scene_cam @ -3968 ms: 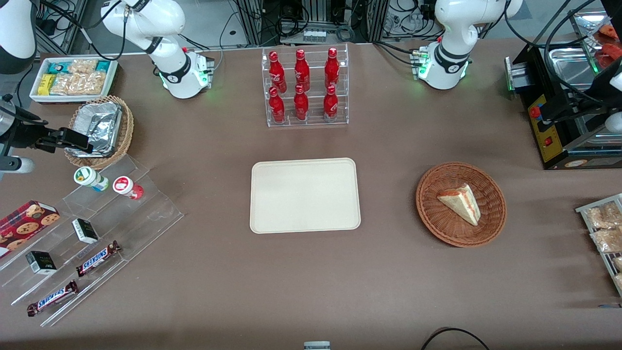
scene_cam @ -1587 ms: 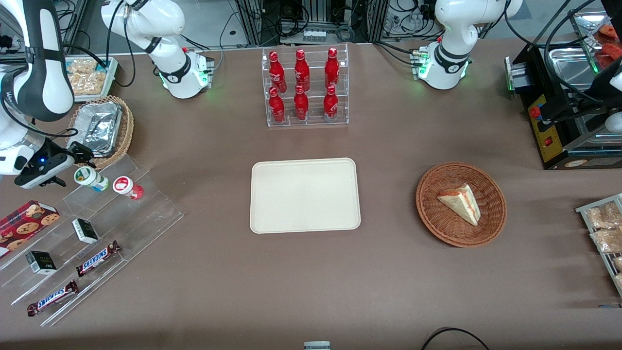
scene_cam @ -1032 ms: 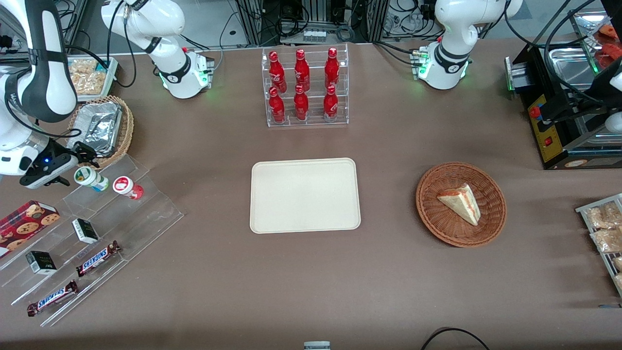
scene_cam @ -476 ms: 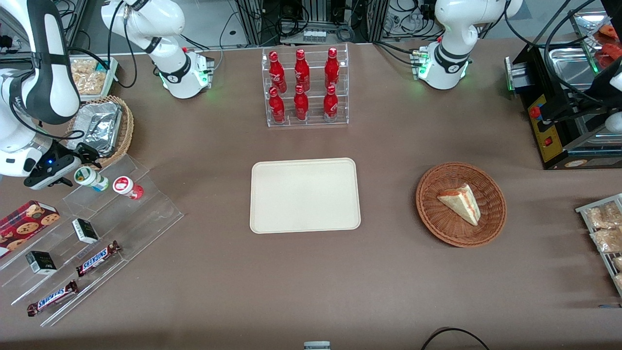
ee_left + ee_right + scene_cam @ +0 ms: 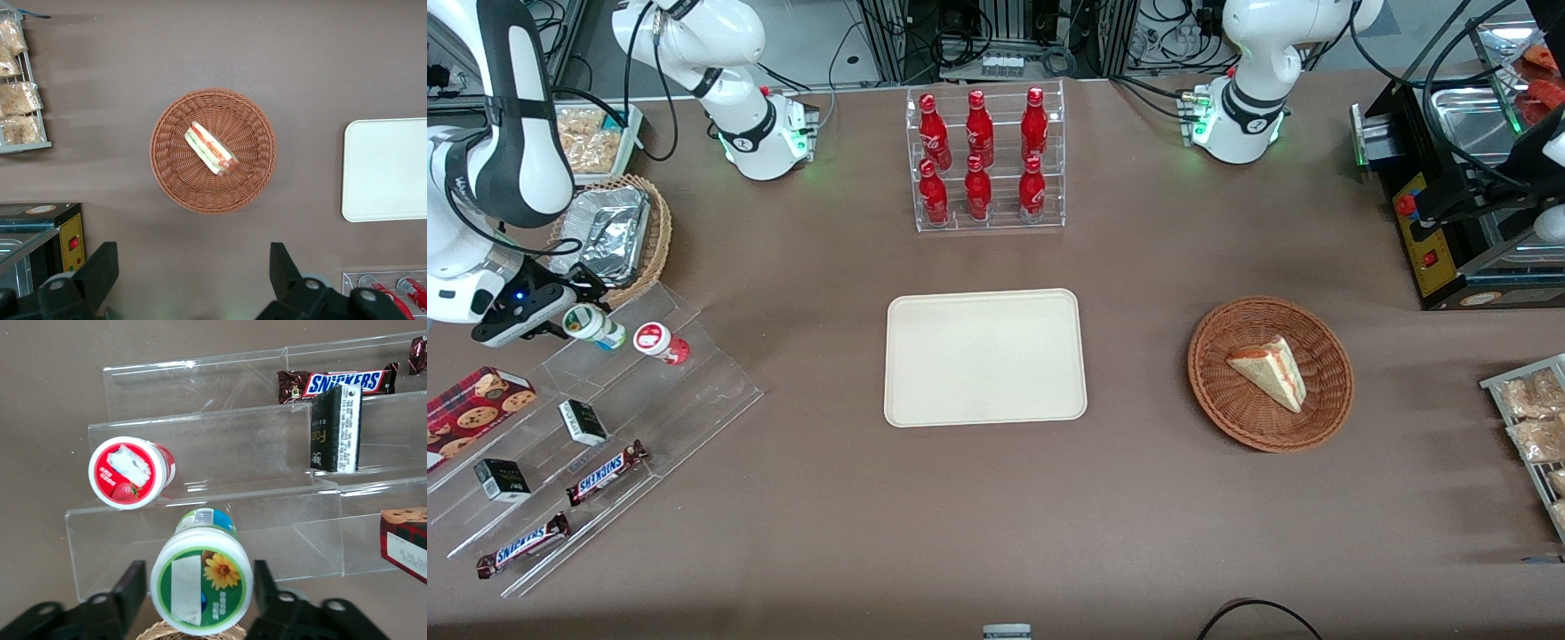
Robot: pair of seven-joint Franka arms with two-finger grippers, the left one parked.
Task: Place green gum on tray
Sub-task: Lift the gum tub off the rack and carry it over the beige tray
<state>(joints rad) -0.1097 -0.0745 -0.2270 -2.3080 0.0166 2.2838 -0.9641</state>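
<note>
The green gum [image 5: 591, 324] is a small bottle with a white lid marked green and orange; it lies on the top step of a clear acrylic stand [image 5: 618, 418] toward the working arm's end of the table. In the right wrist view the green gum [image 5: 201, 579] sits between my open fingers [image 5: 130, 590], with a small gap on each side. My gripper [image 5: 569, 307] is around the bottle's lid end. The cream tray [image 5: 984, 357] lies flat at the table's middle and is bare.
A red-lidded gum bottle [image 5: 660, 342] lies beside the green one on the next step down. A wicker basket of foil [image 5: 609, 236] stands just above my gripper. Snickers bars [image 5: 605, 471] and small dark boxes sit on lower steps, and a cookie box [image 5: 476, 404] on the top step. A cola rack [image 5: 983, 160] and sandwich basket [image 5: 1270, 373] stand elsewhere.
My gripper has come down from above the foil basket and closed in on the green gum, until its open fingers stand on both sides of the lid. The bottle has not moved.
</note>
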